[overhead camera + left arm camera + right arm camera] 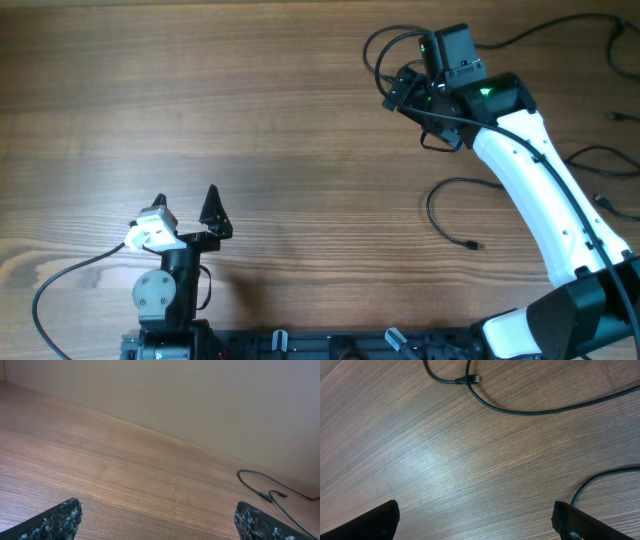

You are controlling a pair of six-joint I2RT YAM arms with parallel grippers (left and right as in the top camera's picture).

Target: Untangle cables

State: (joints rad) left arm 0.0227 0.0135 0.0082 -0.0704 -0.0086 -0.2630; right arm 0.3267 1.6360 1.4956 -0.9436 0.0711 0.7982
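Jaws left, right: apart | cables (465,381) partly under right arm (530,170), cut off at edge

— How's the light from overhead?

— Bright, soft and even. The grain of the table (200,100) reads clearly from edge to edge, with no hard shadows. There's only a faint smudge of shade beside the left arm (165,290) at seven o'clock. A small green lamp (486,93) glows on the right arm (540,180) near two o'clock.

— And the wrist views?

— In the right wrist view, a pale sheen at nine o'clock washes out the grain. The cables (520,411) at twelve o'clock stay sharp, while the right gripper (475,522) is dark and soft-edged at five and seven o'clock. The left wrist view is flatter and duller, with the left gripper (160,520) blurred and speckled along the bottom.
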